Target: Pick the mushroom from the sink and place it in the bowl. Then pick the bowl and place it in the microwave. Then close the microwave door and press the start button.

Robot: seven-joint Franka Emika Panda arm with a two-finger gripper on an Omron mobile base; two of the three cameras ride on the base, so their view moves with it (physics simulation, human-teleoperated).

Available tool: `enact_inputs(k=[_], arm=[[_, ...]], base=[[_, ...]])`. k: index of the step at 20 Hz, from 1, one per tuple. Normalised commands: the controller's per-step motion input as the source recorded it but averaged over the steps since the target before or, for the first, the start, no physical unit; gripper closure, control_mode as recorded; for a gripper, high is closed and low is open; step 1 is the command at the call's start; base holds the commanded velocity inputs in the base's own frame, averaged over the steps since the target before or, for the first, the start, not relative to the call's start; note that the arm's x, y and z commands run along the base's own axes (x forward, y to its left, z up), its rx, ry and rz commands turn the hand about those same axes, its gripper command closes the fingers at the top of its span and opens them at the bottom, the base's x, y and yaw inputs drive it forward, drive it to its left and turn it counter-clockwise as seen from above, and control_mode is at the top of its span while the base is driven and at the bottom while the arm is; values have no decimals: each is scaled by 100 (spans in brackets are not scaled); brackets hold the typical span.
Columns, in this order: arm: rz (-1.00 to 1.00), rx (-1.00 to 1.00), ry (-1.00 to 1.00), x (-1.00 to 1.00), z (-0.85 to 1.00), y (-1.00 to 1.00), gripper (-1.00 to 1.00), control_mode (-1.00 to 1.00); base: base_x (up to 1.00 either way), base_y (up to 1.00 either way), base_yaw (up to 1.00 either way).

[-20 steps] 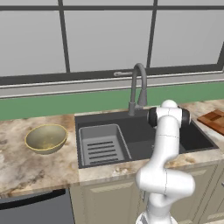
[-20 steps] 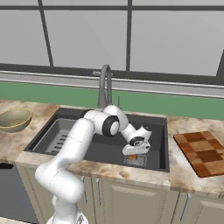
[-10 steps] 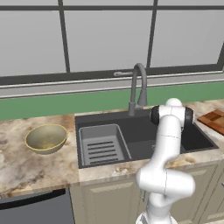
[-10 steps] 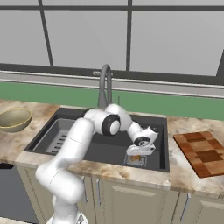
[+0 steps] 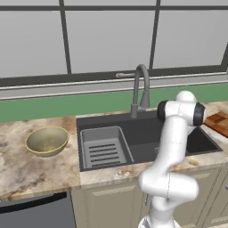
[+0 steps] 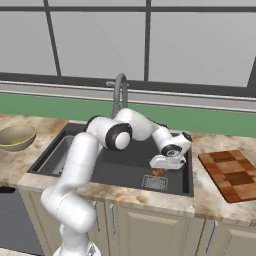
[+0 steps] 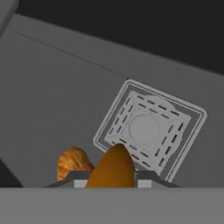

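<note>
Down in the right half of the dark grey sink, my gripper hangs just above the basin floor. The small orange-brown mushroom sits between its two finger tips, which press against its sides. The same mushroom shows as an orange speck under the hand, beside the square drain. The tan-olive bowl stands empty on the counter left of the sink, and its rim also appears at the left edge. My arm blocks the hand in the left base view. The microwave and its door are out of view.
A curved grey faucet rises behind the basin. The ribbed drainer tray fills the sink's left half. A wooden cutting board lies on the counter to the right. Windows run along the back wall.
The hand has risen slightly in the sink with the mushroom, and the fingers have stayed closed on it.
</note>
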Motion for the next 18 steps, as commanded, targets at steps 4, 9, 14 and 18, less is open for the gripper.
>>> enact_inputs(k=[4,9,14,18], arm=[[-3,0,-8,-58,100,0,100,-100],[-3,0,-14,-94,100,5,100,-100],[-3,-2,-16,-100,90,44,100,-100],[-3,-12,-18,-100,76,100,100,-100]], base=[[0,0,0],[0,0,0],[0,0,0],[0,0,0]])
